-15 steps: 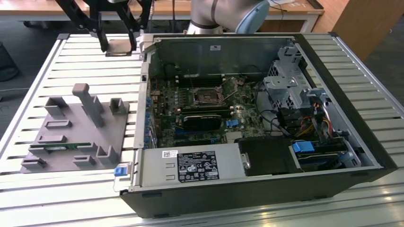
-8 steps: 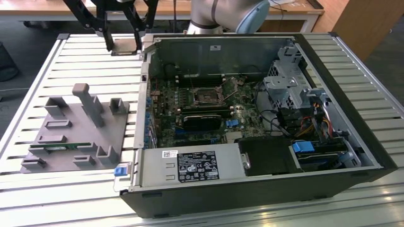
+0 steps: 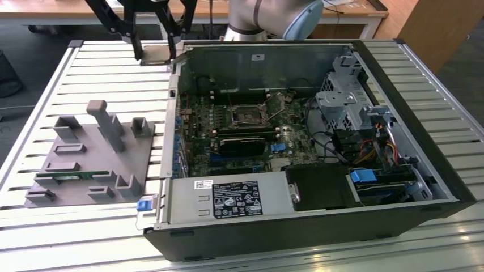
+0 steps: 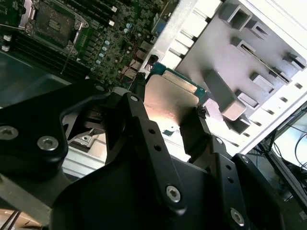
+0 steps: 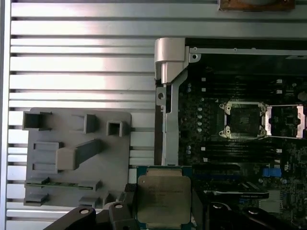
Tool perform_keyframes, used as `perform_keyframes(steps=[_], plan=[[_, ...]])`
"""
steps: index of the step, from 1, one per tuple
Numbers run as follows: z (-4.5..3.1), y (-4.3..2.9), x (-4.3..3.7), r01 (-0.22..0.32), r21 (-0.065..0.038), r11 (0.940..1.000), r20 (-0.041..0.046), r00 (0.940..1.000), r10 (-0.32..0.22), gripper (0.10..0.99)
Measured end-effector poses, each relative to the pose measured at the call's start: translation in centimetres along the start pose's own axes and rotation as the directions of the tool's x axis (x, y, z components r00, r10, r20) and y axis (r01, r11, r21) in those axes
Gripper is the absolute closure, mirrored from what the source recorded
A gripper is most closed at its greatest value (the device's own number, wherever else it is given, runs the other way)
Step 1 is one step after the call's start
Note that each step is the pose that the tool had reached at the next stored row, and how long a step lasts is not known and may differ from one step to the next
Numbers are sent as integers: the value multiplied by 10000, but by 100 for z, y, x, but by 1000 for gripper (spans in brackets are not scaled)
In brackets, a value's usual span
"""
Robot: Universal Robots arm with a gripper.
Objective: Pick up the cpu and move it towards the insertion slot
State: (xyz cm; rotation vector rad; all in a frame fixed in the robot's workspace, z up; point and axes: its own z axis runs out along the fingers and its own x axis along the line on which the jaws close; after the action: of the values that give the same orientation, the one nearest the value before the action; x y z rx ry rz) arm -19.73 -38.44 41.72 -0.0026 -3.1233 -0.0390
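We see a white label with dark print on the computer case (image 3: 302,141), but we cannot read it, nor the faint marks on the cpu (image 5: 163,199). The cpu, a flat silvery square with a green edge, is pinched by the gripper (image 5: 163,211) above the case's edge, well apart from the insertion slot (image 5: 242,120). The exterior view shows the whole case and the grey fixture (image 3: 90,153); the first wrist view shows the slot's open frame.

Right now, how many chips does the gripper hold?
1. The cpu sits between the gripper's fingers, raised over the case edge, apart from the slot. Its underside is hidden.
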Motion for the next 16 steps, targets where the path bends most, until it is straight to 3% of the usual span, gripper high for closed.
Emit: perform_keyframes(steps=[16], plan=[[-2, 59, -198, 0, 0, 10000, 0, 10000, 0, 545]])
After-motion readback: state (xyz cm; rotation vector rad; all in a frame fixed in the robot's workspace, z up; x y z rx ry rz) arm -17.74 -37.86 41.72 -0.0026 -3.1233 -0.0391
